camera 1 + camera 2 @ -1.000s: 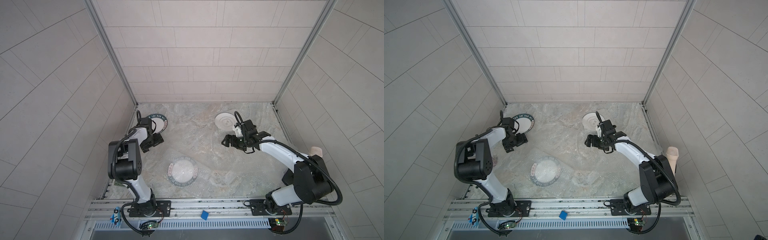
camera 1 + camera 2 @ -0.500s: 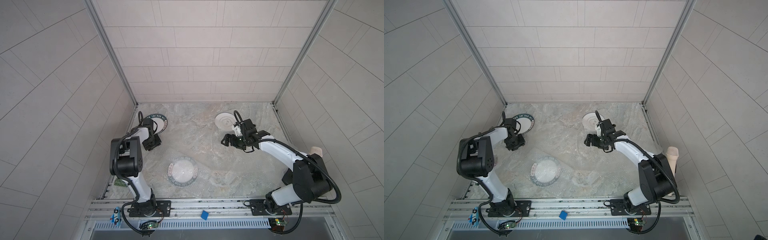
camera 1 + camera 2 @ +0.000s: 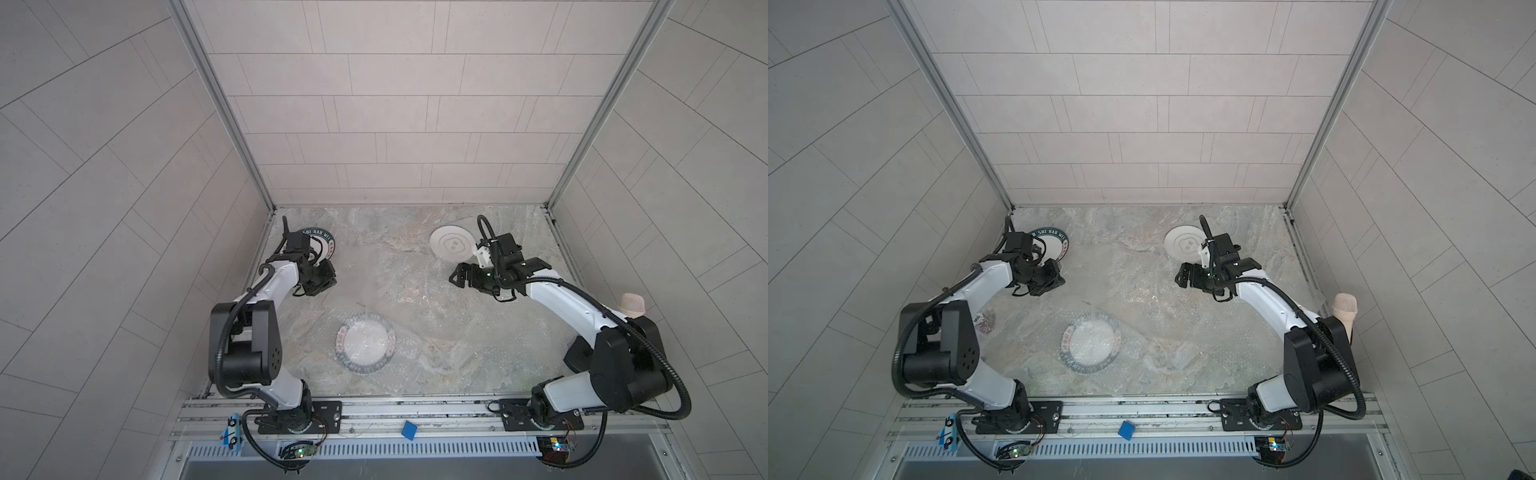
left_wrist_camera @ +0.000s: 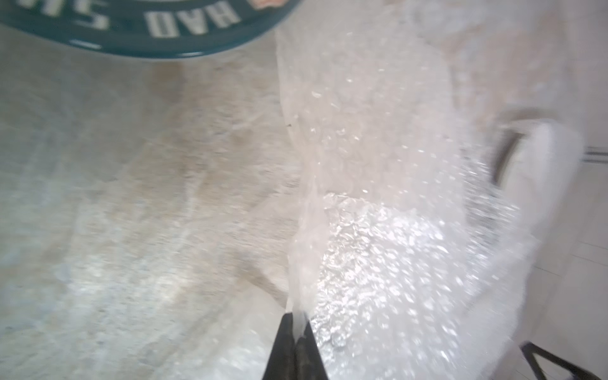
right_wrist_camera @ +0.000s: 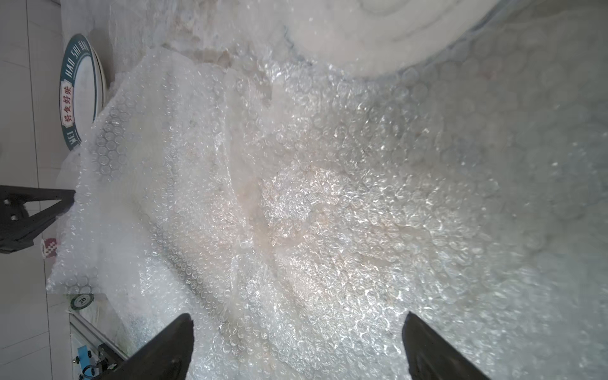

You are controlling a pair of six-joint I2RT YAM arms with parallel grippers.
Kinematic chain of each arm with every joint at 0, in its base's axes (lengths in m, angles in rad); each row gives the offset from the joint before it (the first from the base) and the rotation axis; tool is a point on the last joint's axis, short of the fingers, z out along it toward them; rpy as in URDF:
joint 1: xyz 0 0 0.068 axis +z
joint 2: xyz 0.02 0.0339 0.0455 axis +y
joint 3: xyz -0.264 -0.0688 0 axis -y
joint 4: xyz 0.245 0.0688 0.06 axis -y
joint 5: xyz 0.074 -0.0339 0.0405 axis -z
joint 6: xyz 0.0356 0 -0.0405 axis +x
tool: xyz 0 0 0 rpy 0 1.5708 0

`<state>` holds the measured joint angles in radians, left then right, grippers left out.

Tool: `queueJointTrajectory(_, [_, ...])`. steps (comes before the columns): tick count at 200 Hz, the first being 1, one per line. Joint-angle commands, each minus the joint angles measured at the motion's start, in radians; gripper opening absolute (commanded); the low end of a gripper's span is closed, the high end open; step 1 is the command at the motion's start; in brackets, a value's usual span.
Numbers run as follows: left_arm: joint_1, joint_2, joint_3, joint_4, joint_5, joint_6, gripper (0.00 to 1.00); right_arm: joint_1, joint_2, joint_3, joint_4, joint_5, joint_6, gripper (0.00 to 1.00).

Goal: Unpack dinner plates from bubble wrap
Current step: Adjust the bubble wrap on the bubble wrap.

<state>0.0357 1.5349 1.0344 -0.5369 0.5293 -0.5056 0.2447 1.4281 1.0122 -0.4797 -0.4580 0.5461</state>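
Left gripper [image 4: 296,330] is pinched shut on an edge of the bubble wrap [image 4: 378,204], which rises just ahead of its tips. A green-rimmed plate [image 4: 158,33] lies beyond. Right gripper [image 5: 297,317] gapes wide, empty, over more wrap. Judgement: the sheet is light, limp and slippery, so grip its edges; the plates are fragile.

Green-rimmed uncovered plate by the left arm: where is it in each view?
In a top view: green-rimmed plate at back left.
In a top view: same place.
Left wrist: rim only, picture's top.
Right wrist: picture's left edge.
Shared landmark: bubble wrap beside it.
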Motion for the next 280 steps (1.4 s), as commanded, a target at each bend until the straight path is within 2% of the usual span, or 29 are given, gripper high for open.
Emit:
queueJointTrajectory(1, [-0.069, -0.086, 0.049, -0.001, 0.156, -0.050, 0.00, -0.041, -0.038, 0.045, -0.044, 0.028, -0.009, 1.00])
queueJointTrajectory(29, [-0.242, -0.095, 0.200, -0.006, 0.173, -0.085, 0.00, -0.099, -0.044, 0.133, -0.163, 0.139, 0.012, 1.00])
queueJointTrajectory(52, [-0.454, -0.020, 0.360, 0.024, 0.128, -0.114, 0.00, -0.195, -0.086, 0.158, -0.197, 0.159, 0.055, 1.00])
queueJointTrajectory(83, [-0.700, 0.237, 0.646, 0.112, 0.128, -0.169, 0.00, -0.322, -0.158, 0.185, -0.232, 0.180, 0.089, 0.99])
queueJointTrajectory(120, [-0.878, 0.604, 1.036, 0.131, 0.159, -0.214, 0.00, -0.358, -0.244, 0.228, -0.287, 0.279, 0.106, 1.00])
queueJointTrajectory(136, [-0.906, 0.722, 1.138, 0.163, 0.171, -0.291, 0.00, -0.361, -0.297, 0.229, -0.277, 0.325, 0.098, 1.00])
queueJointTrajectory(164, [-0.937, 0.865, 1.165, 0.337, 0.185, -0.414, 0.00, -0.363, -0.354, 0.250, -0.275, 0.349, 0.101, 1.00])
queueJointTrajectory(192, [-0.960, 1.006, 1.262, 0.411, 0.244, -0.503, 0.09, -0.362, -0.355, 0.255, -0.273, 0.304, 0.101, 1.00])
queueJointTrajectory(208, [-0.963, 1.026, 1.246, 0.478, 0.260, -0.546, 0.23, -0.364, -0.357, 0.252, -0.271, 0.293, 0.098, 1.00])
queueJointTrajectory(237, [-0.948, 0.959, 1.180, 0.536, 0.284, -0.549, 0.58, -0.362, -0.366, 0.244, -0.259, 0.275, 0.095, 1.00])
queueJointTrajectory(264, [-0.915, 0.779, 0.992, 0.539, 0.259, -0.482, 0.77, -0.363, -0.359, 0.233, -0.245, 0.262, 0.097, 1.00])
queueJointTrajectory(280, [-0.906, 0.656, 0.866, 0.544, 0.262, -0.444, 0.83, -0.360, -0.352, 0.230, -0.240, 0.262, 0.094, 1.00])
